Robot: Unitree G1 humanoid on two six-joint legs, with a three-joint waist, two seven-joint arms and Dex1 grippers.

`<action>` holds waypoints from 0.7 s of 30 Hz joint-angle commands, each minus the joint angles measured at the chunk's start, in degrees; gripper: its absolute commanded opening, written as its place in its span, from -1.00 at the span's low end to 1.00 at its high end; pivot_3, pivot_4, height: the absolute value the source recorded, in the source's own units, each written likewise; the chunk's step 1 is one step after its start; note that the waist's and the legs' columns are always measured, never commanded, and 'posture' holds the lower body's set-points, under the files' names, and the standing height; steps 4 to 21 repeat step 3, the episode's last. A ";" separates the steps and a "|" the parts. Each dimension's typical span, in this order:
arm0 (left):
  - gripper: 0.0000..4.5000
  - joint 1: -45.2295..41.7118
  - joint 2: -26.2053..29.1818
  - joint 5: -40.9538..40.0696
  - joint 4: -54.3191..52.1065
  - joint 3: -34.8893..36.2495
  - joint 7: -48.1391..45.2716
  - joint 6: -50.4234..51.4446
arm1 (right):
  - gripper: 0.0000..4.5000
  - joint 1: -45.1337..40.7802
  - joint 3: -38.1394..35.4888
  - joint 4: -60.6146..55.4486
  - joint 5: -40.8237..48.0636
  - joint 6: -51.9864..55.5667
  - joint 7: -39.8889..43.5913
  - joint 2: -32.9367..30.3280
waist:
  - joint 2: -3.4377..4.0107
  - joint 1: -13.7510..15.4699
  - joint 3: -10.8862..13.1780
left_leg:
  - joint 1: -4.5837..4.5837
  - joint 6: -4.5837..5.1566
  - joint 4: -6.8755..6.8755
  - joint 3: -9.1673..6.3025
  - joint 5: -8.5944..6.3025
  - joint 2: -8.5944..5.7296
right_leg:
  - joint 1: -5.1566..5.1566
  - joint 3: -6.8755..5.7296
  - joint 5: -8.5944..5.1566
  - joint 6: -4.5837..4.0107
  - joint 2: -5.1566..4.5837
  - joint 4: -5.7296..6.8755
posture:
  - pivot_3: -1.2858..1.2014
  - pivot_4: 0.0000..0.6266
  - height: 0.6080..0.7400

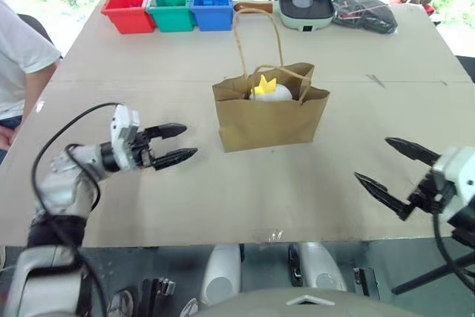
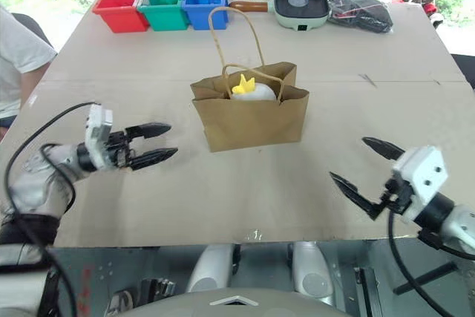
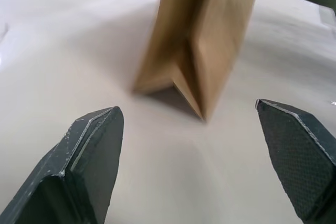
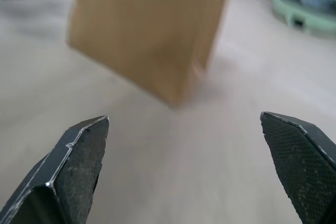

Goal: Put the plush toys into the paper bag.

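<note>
Both pincers stood wide and empty. From the left eye, the left pincer [image 1: 171,146] hung at the left middle of the frame, its fingers aimed at the paper bag [image 1: 269,113], which stood upright at the centre of the table [image 1: 148,57]. A white toy [image 1: 271,91] with a yellow crest sat inside the bag's mouth; no brown toy could be seen, so it may lie deeper in the bag or elsewhere. The right pincer [image 1: 386,171] waited at the lower right, well apart from the bag.

From the right eye, one loop handle [image 2: 236,38] stood up above the bag's rim. Three coloured bins [image 2: 162,8] lined the upper left, and a person's sleeve [image 2: 18,57] showed at the left edge.

From the left wrist, the bag's folded side edge [image 3: 197,45] lay ahead between the spread fingers [image 3: 89,156].

From the right wrist, the bag's corner [image 4: 152,30] filled the upper middle.

The risk, as I judged it: the bag was light and unheld, so a finger brushing its side or snagging the raised handle could tip it and spill the toy.
</note>
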 commanded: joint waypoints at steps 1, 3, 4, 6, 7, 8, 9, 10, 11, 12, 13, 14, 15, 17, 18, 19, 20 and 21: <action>0.94 8.06 -0.32 -2.13 -11.03 6.21 5.10 3.48 | 1.00 2.54 -5.91 4.17 -0.36 -3.83 5.53 -1.33 | -0.01 0.30 -0.01 | 0.10 -0.01 0.00 0.11 -0.01 0.00 | 0.07 0.02 -0.01 0.00 -0.07 0.00 | 0.03 -0.52 1.00; 0.94 12.15 -1.70 -1.72 -14.11 7.70 6.98 3.15 | 1.00 3.27 -6.56 7.28 -2.19 -5.70 7.46 -2.18 | -0.01 0.31 -0.01 | 0.17 -0.03 0.00 0.27 -0.02 0.03 | 0.07 0.04 -0.02 0.01 -0.15 -0.01 | 0.03 -0.52 1.00; 0.94 12.15 -1.70 -1.72 -14.11 7.70 6.98 3.15 | 1.00 3.27 -6.56 7.28 -2.19 -5.70 7.46 -2.18 | -0.01 0.31 -0.01 | 0.17 -0.03 0.00 0.27 -0.02 0.03 | 0.07 0.04 -0.02 0.01 -0.15 -0.01 | 0.03 -0.52 1.00; 0.94 12.15 -1.70 -1.72 -14.11 7.70 6.98 3.15 | 1.00 3.27 -6.56 7.28 -2.19 -5.70 7.46 -2.18 | -0.01 0.31 -0.01 | 0.17 -0.03 0.00 0.27 -0.02 0.03 | 0.07 0.04 -0.02 0.01 -0.15 -0.01 | 0.03 -0.52 1.00; 0.94 12.15 -1.70 -1.72 -14.11 7.70 6.98 3.15 | 1.00 3.27 -6.56 7.28 -2.19 -5.70 7.46 -2.18 | -0.01 0.31 -0.01 | 0.17 -0.03 0.00 0.27 -0.02 0.03 | 0.07 0.04 -0.02 0.01 -0.15 -0.01 | 0.03 -0.52 1.00; 0.94 12.15 -1.70 -1.72 -14.11 7.70 6.98 3.15 | 1.00 3.27 -6.56 7.28 -2.19 -5.70 7.46 -2.18 | -0.01 0.31 -0.01 | 0.17 -0.03 0.00 0.27 -0.02 0.03 | 0.07 0.04 -0.02 0.01 -0.15 -0.01 | 0.03 -0.52 1.00; 0.94 12.15 -1.70 -1.72 -14.11 7.70 6.98 3.15 | 1.00 3.27 -6.56 7.28 -2.19 -5.70 7.46 -2.18 | -0.01 0.31 -0.01 | 0.17 -0.03 0.00 0.27 -0.02 0.03 | 0.07 0.04 -0.02 0.01 -0.15 -0.01 | 0.03 -0.52 1.00; 0.94 12.15 -1.70 -1.72 -14.11 7.70 6.98 3.15 | 1.00 3.27 -6.56 7.28 -2.19 -5.70 7.46 -2.18 | -0.01 0.31 -0.01 | 0.17 -0.03 0.00 0.27 -0.02 0.03 | 0.07 0.04 -0.02 0.01 -0.15 -0.01 | 0.03 -0.52 1.00; 0.94 12.15 -1.70 -1.72 -14.11 7.70 6.98 3.15 | 1.00 3.27 -6.56 7.28 -2.19 -5.70 7.46 -2.18 | -0.01 0.31 -0.01 | 0.17 -0.03 0.00 0.27 -0.02 0.03 | 0.07 0.04 -0.02 0.01 -0.15 -0.01 | 0.03 -0.52 1.00; 0.94 12.15 -1.70 -1.72 -14.11 7.70 6.98 3.15 | 1.00 3.27 -6.56 7.28 -2.19 -5.70 7.46 -2.18 | -0.01 0.31 -0.01 | 0.17 -0.03 0.00 0.27 -0.02 0.03 | 0.07 0.04 -0.02 0.01 -0.15 -0.01 | 0.03 -0.52 1.00; 0.94 12.15 -1.70 -1.72 -14.11 7.70 6.98 3.15 | 1.00 3.27 -6.56 7.28 -2.19 -5.70 7.46 -2.18 | -0.01 0.31 -0.01 | 0.17 -0.03 0.00 0.27 -0.02 0.03 | 0.07 0.04 -0.02 0.01 -0.15 -0.01 | 0.03 -0.52 1.00; 0.94 12.15 -1.70 -1.72 -14.11 7.70 6.98 3.15 | 1.00 3.27 -6.56 7.28 -2.19 -5.70 7.46 -2.18 | -0.01 0.31 -0.01 | 0.17 -0.03 0.00 0.27 -0.02 0.03 | 0.07 0.04 -0.02 0.01 -0.15 -0.01 | 0.03 -0.52 1.00; 0.94 12.15 -1.70 -1.72 -14.11 7.70 6.98 3.15 | 1.00 3.27 -6.56 7.28 -2.19 -5.70 7.46 -2.18 | -0.01 0.31 -0.01 | 0.17 -0.03 0.00 0.27 -0.02 0.03 | 0.07 0.04 -0.02 0.01 -0.15 -0.01 | 0.03 -0.52 1.00; 0.94 12.15 -1.70 -1.72 -14.11 7.70 6.98 3.15 | 1.00 3.27 -6.56 7.28 -2.19 -5.70 7.46 -2.18 | -0.01 0.31 -0.01 | 0.17 -0.03 0.00 0.27 -0.02 0.03 | 0.07 0.04 -0.02 0.01 -0.15 -0.01 | 0.03 -0.52 1.00; 0.94 12.15 -1.70 -1.72 -14.11 7.70 6.98 3.15 | 1.00 3.27 -6.56 7.28 -2.19 -5.70 7.46 -2.18 | -0.01 0.31 -0.01 | 0.17 -0.03 0.00 0.27 -0.02 0.03 | 0.07 0.04 -0.02 0.01 -0.15 -0.01 | 0.03 -0.52 1.00; 0.94 12.15 -1.70 -1.72 -14.11 7.70 6.98 3.15 | 1.00 3.27 -6.56 7.28 -2.19 -5.70 7.46 -2.18 | -0.01 0.31 -0.01 | 0.17 -0.03 0.00 0.27 -0.02 0.03 | 0.07 0.04 -0.02 0.01 -0.15 -0.01 | 0.03 -0.52 1.00; 0.94 12.15 -1.70 -1.72 -14.11 7.70 6.98 3.15 | 1.00 3.27 -6.56 7.28 -2.19 -5.70 7.46 -2.18 | -0.01 0.31 -0.01 | 0.17 -0.03 0.00 0.27 -0.02 0.03 | 0.07 0.04 -0.02 0.01 -0.15 -0.01 | 0.03 -0.52 1.00; 0.94 12.15 -1.70 -1.72 -14.11 7.70 6.98 3.15 | 1.00 3.27 -6.56 7.28 -2.19 -5.70 7.46 -2.18 | -0.01 0.31 -0.01 | 0.17 -0.03 0.00 0.27 -0.02 0.03 | 0.07 0.04 -0.02 0.01 -0.15 -0.01 | 0.03 -0.52 1.00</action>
